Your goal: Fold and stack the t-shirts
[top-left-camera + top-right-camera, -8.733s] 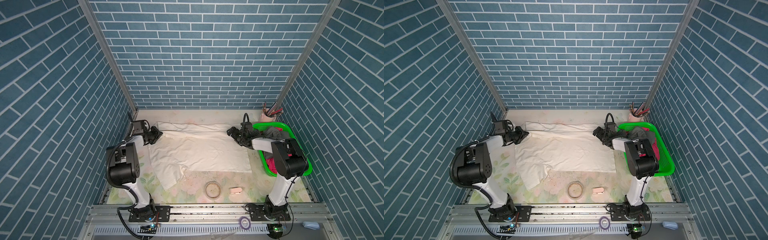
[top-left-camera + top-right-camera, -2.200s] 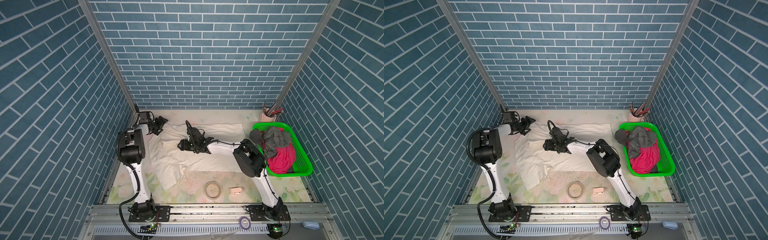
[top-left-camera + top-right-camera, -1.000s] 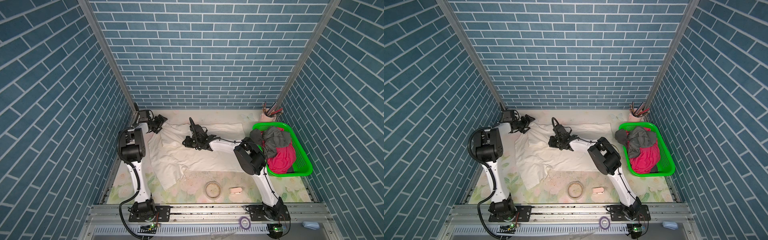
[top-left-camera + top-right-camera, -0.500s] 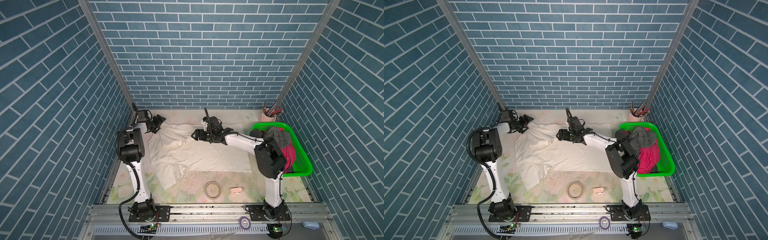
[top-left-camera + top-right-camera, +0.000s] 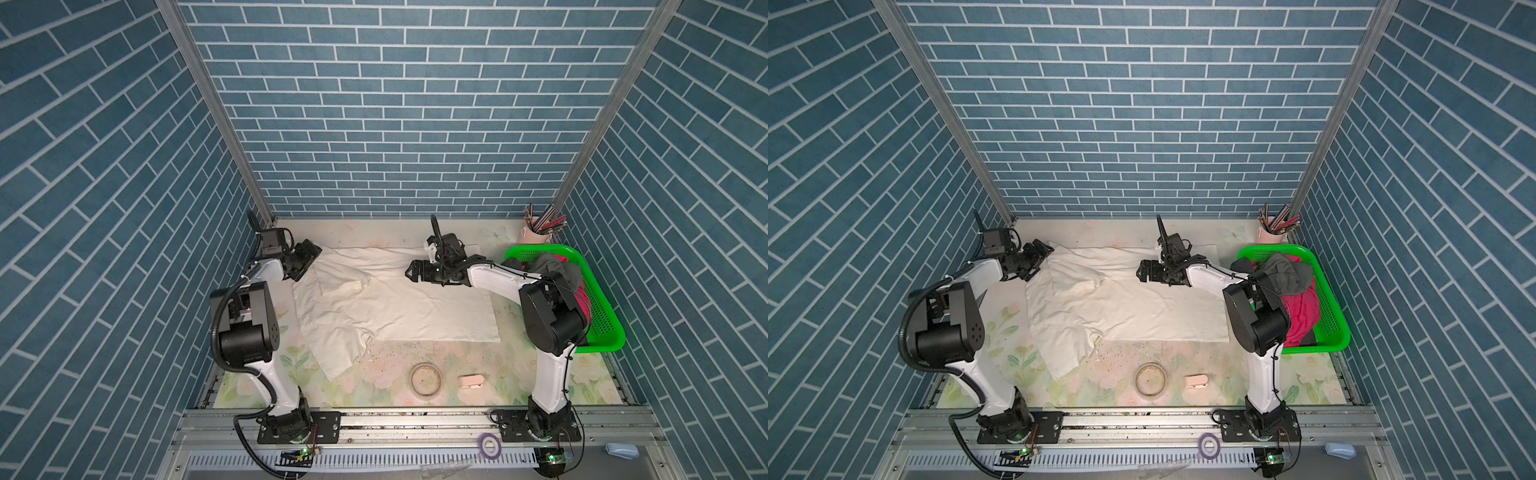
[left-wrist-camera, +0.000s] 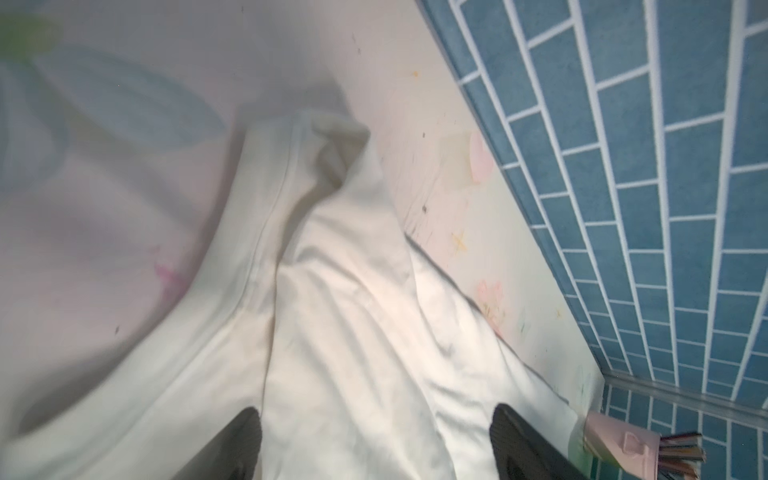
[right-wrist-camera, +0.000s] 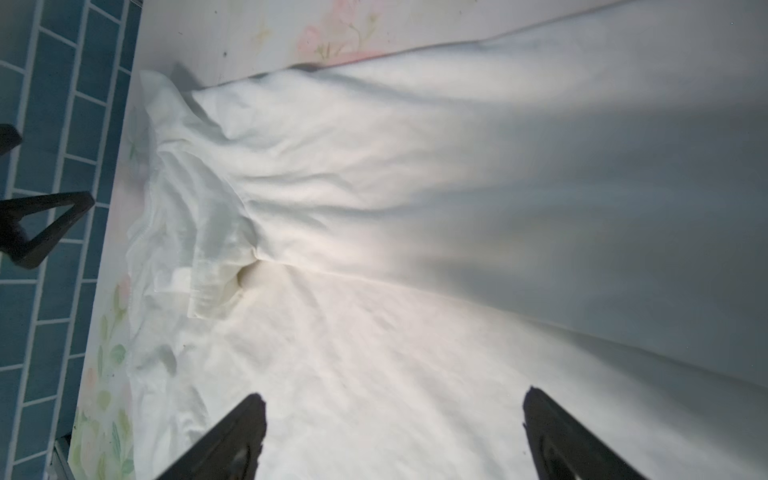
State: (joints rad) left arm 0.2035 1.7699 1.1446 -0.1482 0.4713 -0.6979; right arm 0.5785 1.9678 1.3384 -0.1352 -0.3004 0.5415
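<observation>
The cream t-shirt (image 5: 395, 303) is soft matt cloth, pretty creased. The desk (image 5: 511, 370) looks like a smooth printed floral sheet, and the basket (image 5: 600, 328) is shiny green plastic mesh. Fingers (image 7: 237, 436) look like matt black plastic, and the near rail (image 5: 415, 422) is dull grey metal.

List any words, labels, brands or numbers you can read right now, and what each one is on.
No readable text in any view.
Cream-white cloth t-shirt: plain, no print or label showing.
Bright green plastic mesh basket: no marking visible.
Pink cup of pencils: a small raised mark, too blurred to read.
Small pink block: too small to tell.
</observation>
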